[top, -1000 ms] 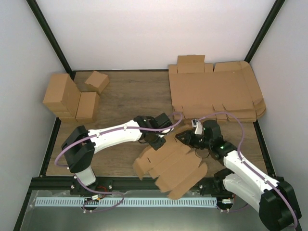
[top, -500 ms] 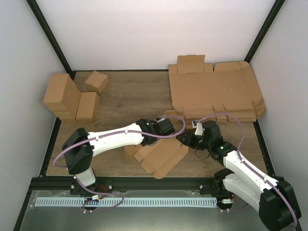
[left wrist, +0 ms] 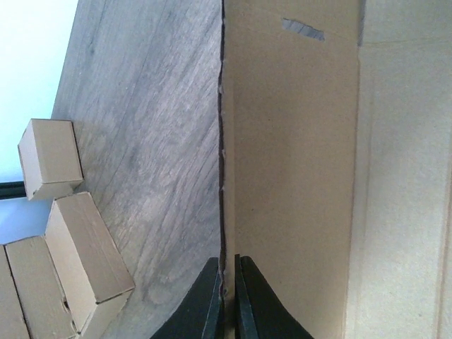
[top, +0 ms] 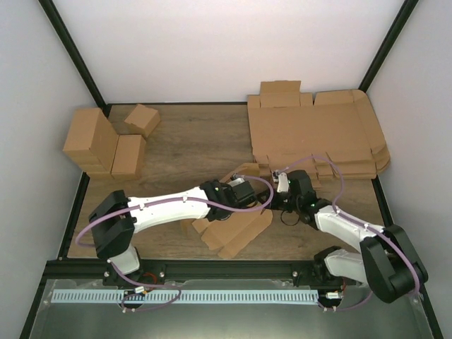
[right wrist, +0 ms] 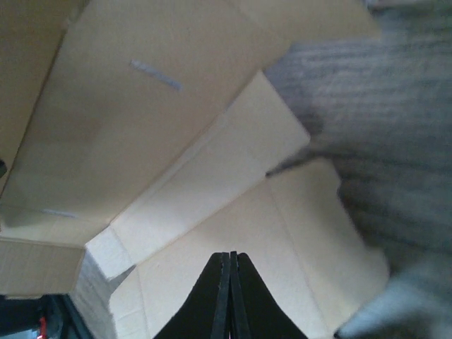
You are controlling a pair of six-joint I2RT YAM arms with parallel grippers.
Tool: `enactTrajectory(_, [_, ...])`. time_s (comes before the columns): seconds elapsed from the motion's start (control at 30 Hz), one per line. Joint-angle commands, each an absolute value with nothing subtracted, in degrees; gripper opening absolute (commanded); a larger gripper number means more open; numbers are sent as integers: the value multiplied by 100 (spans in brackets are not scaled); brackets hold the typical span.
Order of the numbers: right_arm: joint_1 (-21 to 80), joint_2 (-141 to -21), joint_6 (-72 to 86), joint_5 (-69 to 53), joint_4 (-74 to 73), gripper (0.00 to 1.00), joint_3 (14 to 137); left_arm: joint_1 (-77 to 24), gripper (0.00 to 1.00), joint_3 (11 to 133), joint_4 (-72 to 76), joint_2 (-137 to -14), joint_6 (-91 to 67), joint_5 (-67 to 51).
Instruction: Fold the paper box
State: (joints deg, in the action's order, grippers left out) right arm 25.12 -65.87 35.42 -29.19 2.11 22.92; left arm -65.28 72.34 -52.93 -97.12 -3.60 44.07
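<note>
The paper box [top: 236,227] is a brown die-cut piece, partly folded, lying on the table near the front middle. One panel stands up between the two grippers. My left gripper [top: 248,200] is at the box's far edge. In the left wrist view it [left wrist: 227,258] is shut on the thin edge of an upright panel [left wrist: 296,141]. My right gripper [top: 272,202] is just right of it. In the right wrist view it [right wrist: 229,254] is shut, with its tips over the box's pale inner panels [right wrist: 212,183] and no cardboard visible between them.
A thick pile of flat cardboard sheets [top: 318,134] lies at the back right. Several blocky folded boxes [top: 99,141] stand at the back left, also in the left wrist view [left wrist: 78,247]. Purple cables loop over both wrists. The table's front rail [top: 226,267] is close to the box.
The box was spread wide and lifted at the front; now it is folded smaller and lies on the table. The left gripper has moved back and slightly to the left, the right one only a little.
</note>
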Motion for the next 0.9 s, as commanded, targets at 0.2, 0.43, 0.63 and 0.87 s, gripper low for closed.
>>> enactTrajectory(0.2, [2633, -7137, 2543, -1621, 2463, 1, 2052, -6548, 8, 6772, -4537, -9045, -187, 4061])
enactTrajectory(0.43, [3277, -8037, 2165, -485, 3457, 1, 1937, -6548, 8, 6646, -4411, -8948, -205, 3970])
enactTrajectory(0.63, [3308, -8626, 2316, -68, 3618, 1, 2113, -6553, 8, 6552, -4395, -8793, -196, 3962])
enactTrajectory(0.87, [3305, -9329, 2042, -261, 3543, 1, 2539, -6549, 4, 6368, -4309, -8697, -158, 3932])
